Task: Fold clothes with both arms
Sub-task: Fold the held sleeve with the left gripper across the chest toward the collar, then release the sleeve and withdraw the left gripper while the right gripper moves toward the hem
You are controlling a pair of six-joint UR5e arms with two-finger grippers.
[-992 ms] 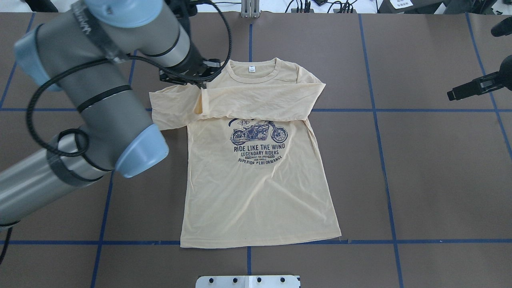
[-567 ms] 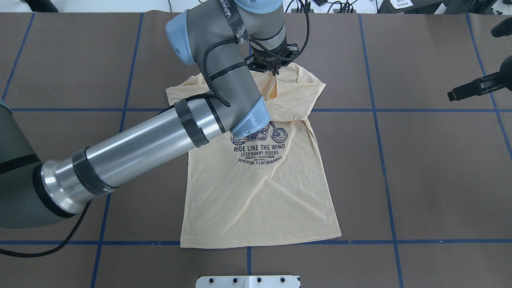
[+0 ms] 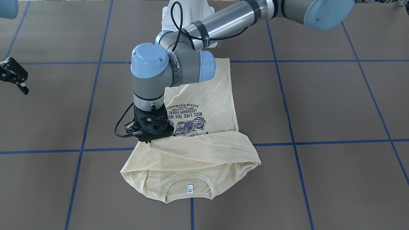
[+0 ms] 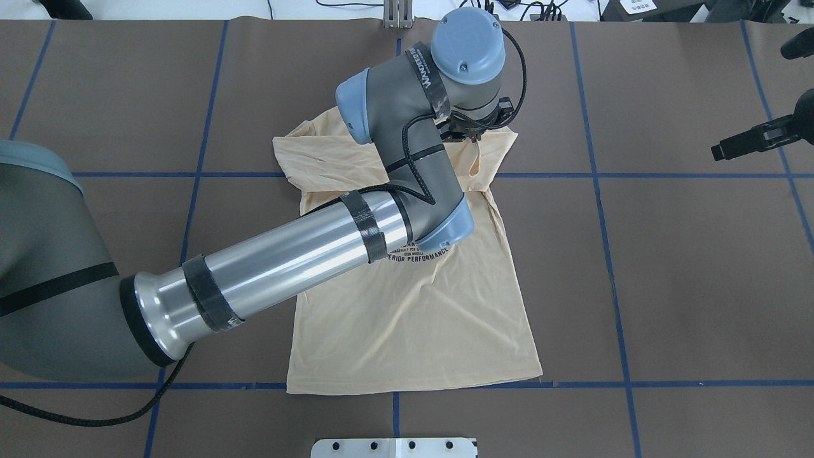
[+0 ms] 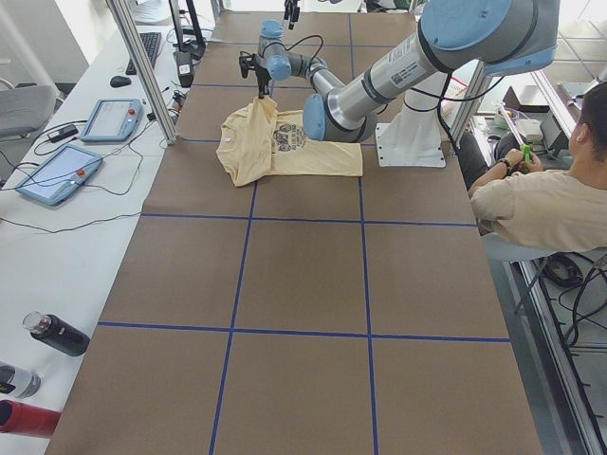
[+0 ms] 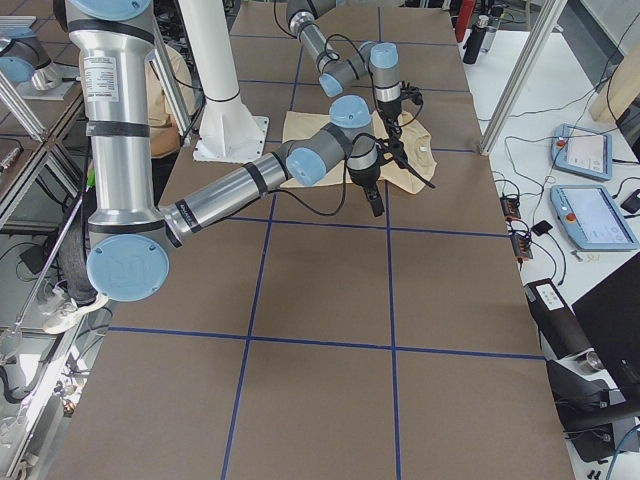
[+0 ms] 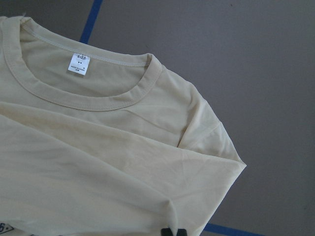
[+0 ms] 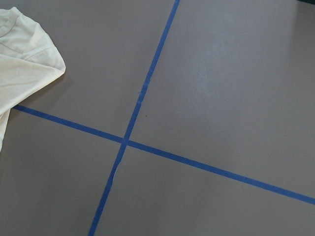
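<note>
The cream-yellow long-sleeved shirt (image 4: pixel 413 318) lies face up on the brown table, print toward the middle. Its collar with the white neck label (image 3: pixel 189 188) points away from the robot. My left arm reaches across the shirt. My left gripper (image 4: pixel 474 137) is shut on a sleeve end (image 3: pixel 150 145) and holds it over the chest near the shirt's left shoulder. The sleeve is draped across the upper chest (image 3: pixel 198 150). In the left wrist view the fingertips (image 7: pixel 173 232) pinch the fabric. My right gripper (image 4: pixel 718 151) hovers open and empty, well to the right of the shirt.
Blue tape lines (image 4: pixel 607 254) divide the table into squares. A white base plate (image 4: pixel 394 447) sits at the near edge. A seated operator (image 5: pixel 531 199), teach pendants (image 5: pixel 57 175) and bottles (image 5: pixel 57 334) are beside the table. A corner of the shirt (image 8: pixel 24 73) shows in the right wrist view.
My left gripper has carried the sleeve end to the right, from the shirt's right shoulder across the collar to its left shoulder. The right arm has not moved.
</note>
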